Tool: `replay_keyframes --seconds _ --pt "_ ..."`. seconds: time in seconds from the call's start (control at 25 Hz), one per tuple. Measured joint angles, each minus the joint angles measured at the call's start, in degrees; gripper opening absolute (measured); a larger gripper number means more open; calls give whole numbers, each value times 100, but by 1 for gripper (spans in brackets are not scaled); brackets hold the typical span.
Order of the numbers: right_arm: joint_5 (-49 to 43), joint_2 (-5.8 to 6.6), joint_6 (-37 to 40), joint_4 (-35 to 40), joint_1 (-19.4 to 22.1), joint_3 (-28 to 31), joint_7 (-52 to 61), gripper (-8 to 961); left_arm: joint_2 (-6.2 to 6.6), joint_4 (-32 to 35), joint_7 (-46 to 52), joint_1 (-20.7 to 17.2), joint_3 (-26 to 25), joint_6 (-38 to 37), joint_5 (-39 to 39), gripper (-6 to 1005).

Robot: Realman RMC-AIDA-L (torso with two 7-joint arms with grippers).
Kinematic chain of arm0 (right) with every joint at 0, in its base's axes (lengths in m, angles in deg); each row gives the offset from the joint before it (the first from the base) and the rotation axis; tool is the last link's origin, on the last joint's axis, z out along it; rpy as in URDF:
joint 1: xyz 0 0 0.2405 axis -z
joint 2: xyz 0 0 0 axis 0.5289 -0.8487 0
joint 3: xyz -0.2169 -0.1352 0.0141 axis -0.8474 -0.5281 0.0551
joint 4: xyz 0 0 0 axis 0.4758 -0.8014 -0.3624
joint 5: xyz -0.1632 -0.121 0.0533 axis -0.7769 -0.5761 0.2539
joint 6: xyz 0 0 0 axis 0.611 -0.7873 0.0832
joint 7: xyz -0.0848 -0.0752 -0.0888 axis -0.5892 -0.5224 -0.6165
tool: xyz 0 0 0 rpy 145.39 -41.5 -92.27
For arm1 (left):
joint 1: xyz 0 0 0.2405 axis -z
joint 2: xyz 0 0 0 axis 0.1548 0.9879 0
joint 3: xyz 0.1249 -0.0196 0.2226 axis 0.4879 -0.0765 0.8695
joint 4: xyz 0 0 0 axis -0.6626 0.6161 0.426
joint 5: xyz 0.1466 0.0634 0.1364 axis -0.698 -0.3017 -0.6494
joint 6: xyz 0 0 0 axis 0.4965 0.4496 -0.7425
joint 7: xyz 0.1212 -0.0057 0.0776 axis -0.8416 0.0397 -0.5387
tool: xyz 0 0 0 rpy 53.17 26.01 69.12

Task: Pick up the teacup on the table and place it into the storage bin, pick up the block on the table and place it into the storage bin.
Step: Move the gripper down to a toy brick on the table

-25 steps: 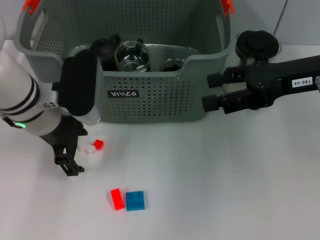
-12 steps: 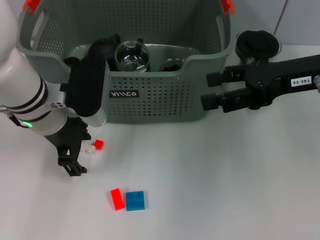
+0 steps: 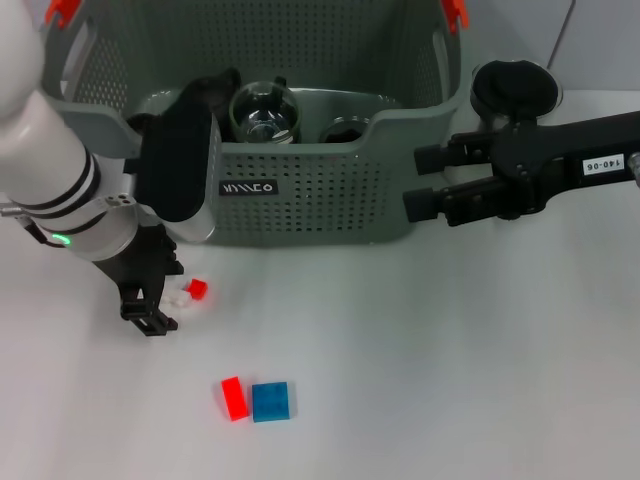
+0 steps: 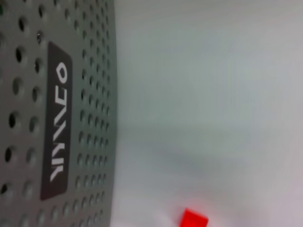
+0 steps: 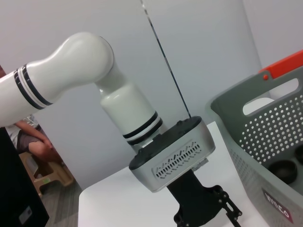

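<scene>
Lying flat, red block (image 3: 198, 289) beside left gripper (image 3: 152, 305) fingers (image 3: 150, 322), storage bin (image 3: 310, 200) behind

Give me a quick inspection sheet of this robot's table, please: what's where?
Surface: white table, no spills seen.
Job's things: large grey perforated plastic storage bin at the back, clear glass teacup already inside; small red block beside a small white block on the table.
Clutter: flat red block just beside a flat blue block, nearer the front.
Grippers: left gripper low at the small blocks, open; right gripper open, idle beside the bin.
Cables: thin cable behind the table.
Surroundings: seated person in the background.
</scene>
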Motion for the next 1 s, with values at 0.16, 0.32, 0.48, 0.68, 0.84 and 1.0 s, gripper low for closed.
replay_keyframes --seconds 0.16,0.32,0.48,0.68,0.84,1.0 --pt "-1 0 -5 0 6 0 -5 926 8 193 -2 73 0 113 -17 716" --pt "-1 0 -5 0 11 0 -9 926 8 257 -3 112 2 151 -15 717" --pt "0 0 -5 0 17 0 -11 926 6 293 -3 132 1 151 -29 716" --pt "-1 7 -4 0 21 0 -18 926 12 395 23 180 -32 159 -38 612" --pt "0 9 -9 0 21 0 -18 926 23 441 52 209 -88 164 -47 497" --pt "0 9 -11 0 21 0 -21 926 31 434 64 229 -143 176 -47 402"
